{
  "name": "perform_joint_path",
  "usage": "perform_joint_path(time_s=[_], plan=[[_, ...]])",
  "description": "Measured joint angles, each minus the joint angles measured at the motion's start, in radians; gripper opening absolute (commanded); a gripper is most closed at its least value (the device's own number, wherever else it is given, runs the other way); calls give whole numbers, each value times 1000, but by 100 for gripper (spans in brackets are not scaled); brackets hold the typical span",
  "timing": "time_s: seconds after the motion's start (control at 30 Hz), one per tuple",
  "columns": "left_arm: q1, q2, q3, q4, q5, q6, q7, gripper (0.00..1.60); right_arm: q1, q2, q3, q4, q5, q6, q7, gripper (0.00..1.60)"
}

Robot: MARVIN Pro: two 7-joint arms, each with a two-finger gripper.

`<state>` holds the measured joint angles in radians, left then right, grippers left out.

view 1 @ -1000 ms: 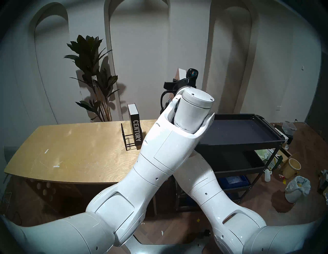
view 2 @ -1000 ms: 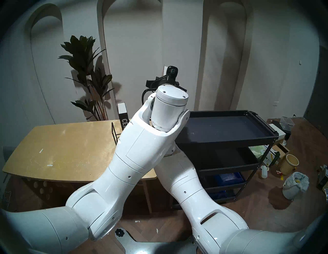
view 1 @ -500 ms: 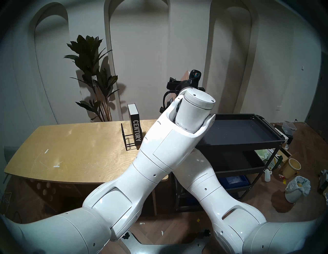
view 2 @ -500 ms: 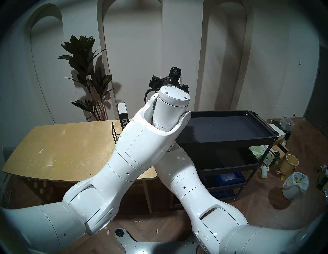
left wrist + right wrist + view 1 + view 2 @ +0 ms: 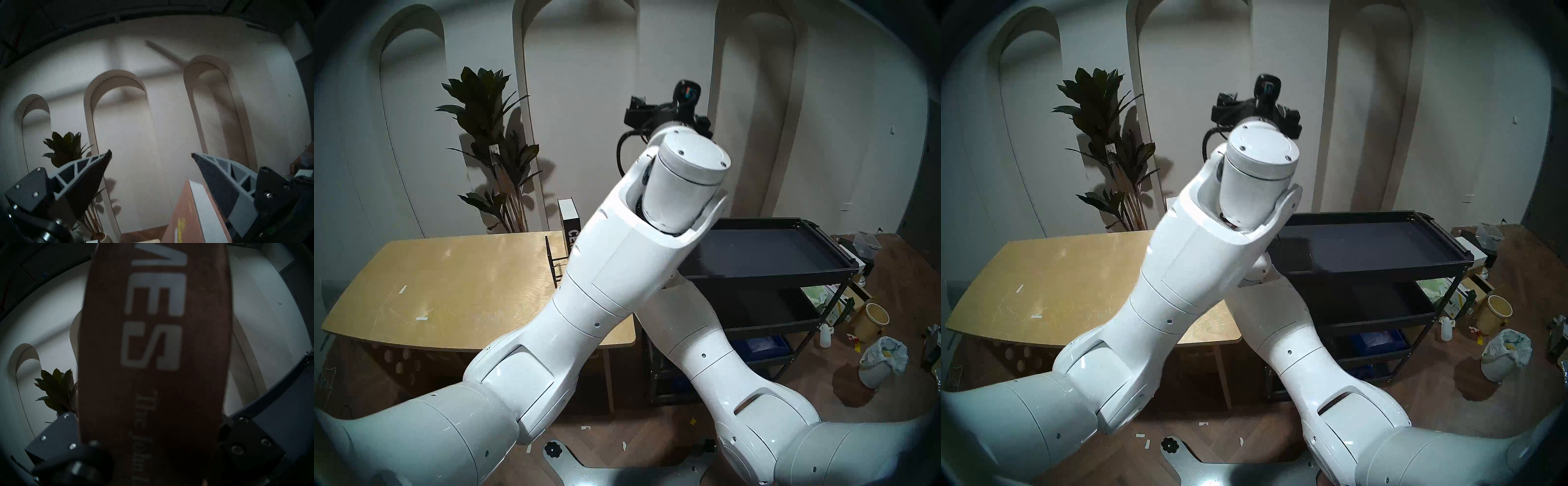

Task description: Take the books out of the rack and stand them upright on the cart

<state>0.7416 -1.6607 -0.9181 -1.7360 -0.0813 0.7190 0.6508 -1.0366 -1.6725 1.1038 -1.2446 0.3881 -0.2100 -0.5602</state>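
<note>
The brown book (image 5: 153, 348), spine lettered "MES", fills the right wrist view. My right gripper (image 5: 151, 429) is shut on it, its fingers hidden behind the spine, beside the cart's tray rim (image 5: 271, 404). In the left wrist view the brown book (image 5: 183, 220) and its white page edges show below my open, empty left gripper (image 5: 151, 153). In the head view my left gripper (image 5: 667, 112) is raised high above the cart (image 5: 765, 275). The black book (image 5: 568, 217) stands in the wire rack (image 5: 556, 264) on the table, partly hidden by my left forearm.
The rack stands on a light wooden table (image 5: 449, 288) left of the cart. A potted plant (image 5: 490, 135) stands behind the table. A bucket (image 5: 870, 322), a lined bin (image 5: 877, 363) and boxes lie on the floor at the right. My arms cross in front.
My left arm has lifted and its gripper has risen well above where it was. The brown book's top is now hidden behind it. My left forearm covers more of the black book.
</note>
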Motion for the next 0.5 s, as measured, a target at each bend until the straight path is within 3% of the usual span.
perform_joint_path(time_s=[0.33, 0.5], plan=[[-45, 98, -144, -152, -18, 11, -69, 160, 6, 9, 10, 6, -11, 38, -35, 0], [-52, 154, -229, -176, -57, 33, -107, 160, 21, 31, 23, -7, -23, 53, -44, 0]])
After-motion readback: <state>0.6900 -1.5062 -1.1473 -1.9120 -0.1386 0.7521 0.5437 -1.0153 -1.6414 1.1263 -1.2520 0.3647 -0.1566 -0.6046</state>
